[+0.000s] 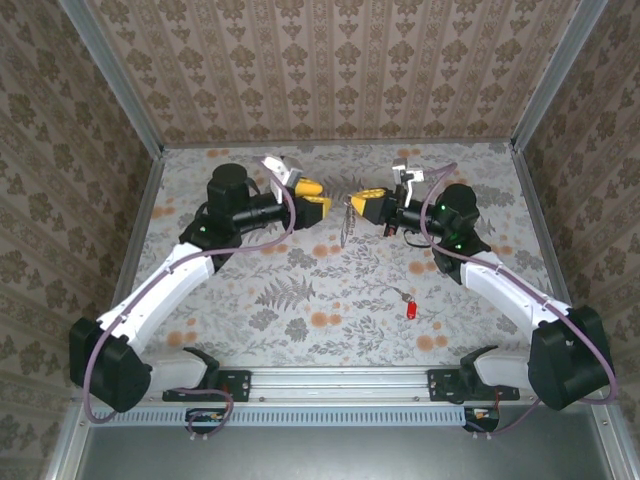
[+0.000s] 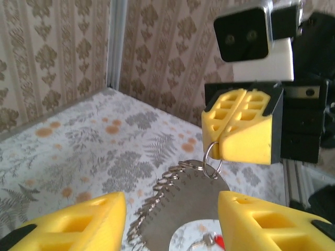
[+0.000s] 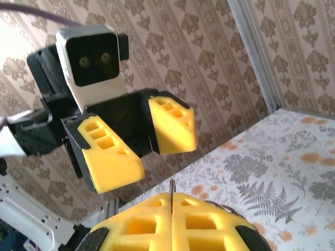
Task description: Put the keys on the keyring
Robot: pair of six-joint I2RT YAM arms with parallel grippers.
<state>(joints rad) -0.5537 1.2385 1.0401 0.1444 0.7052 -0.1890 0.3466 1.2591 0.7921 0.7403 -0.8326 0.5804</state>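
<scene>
The keyring [image 2: 194, 201], a flat grey metal oval with a hollow centre and several small wire rings along its edge, hangs in the air between the arms [image 1: 347, 224]. My right gripper [image 2: 222, 148] [image 3: 171, 201] [image 1: 359, 203] is shut on the small split ring at the keyring's top. My left gripper [image 2: 171, 224] [image 1: 314, 198] [image 3: 153, 158] is open, its fingers short of the hanging keyring and not touching it. The keys [image 1: 407, 303], a thin silvery piece with a red end, lie on the table near the right arm and show through the keyring's hole [image 2: 212, 241].
The floral tabletop [image 1: 300, 300] is walled by patterned panels on three sides, with metal corner posts [image 1: 130, 100]. Purple cables [image 1: 290, 215] loop along both arms. The arm bases sit on a rail [image 1: 340, 385] at the near edge.
</scene>
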